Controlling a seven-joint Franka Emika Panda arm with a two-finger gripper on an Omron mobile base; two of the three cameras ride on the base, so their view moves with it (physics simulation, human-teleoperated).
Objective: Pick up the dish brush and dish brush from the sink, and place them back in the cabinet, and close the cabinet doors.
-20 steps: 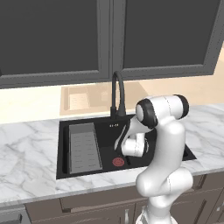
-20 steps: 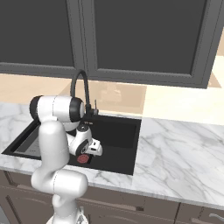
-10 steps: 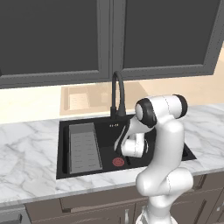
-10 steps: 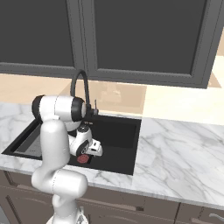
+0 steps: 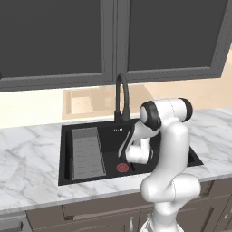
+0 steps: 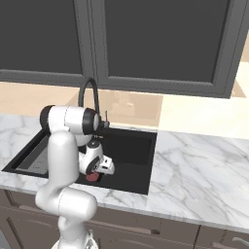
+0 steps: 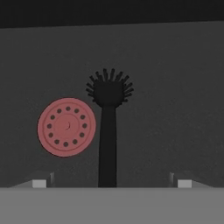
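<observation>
Your gripper (image 7: pixel 108 183) hangs low inside the sink (image 5: pixel 181 147), jaws spread wide with nothing between them. In the hand view the black dish brush (image 7: pixel 108 131) lies flat on the basin floor, its handle running between the two fingertips (image 7: pixel 39 183) with open floor on either side, bristly head pointing away from the hand. The red drain (image 7: pixel 66 127) sits just beside the handle, apart from it, on the left of that view.

From the left base view you see the gripper (image 5: pixel 136 154) next to the drain (image 5: pixel 122 167), near the sink's front edge. The grey rack (image 5: pixel 87 152) lines the basin's left side, well apart from the hand. The faucet (image 5: pixel 121 97) arches up from the back rim, behind the arm. Above the worktop (image 6: pixel 204 165), the cabinet doors (image 6: pixel 160 44) stand shut.
</observation>
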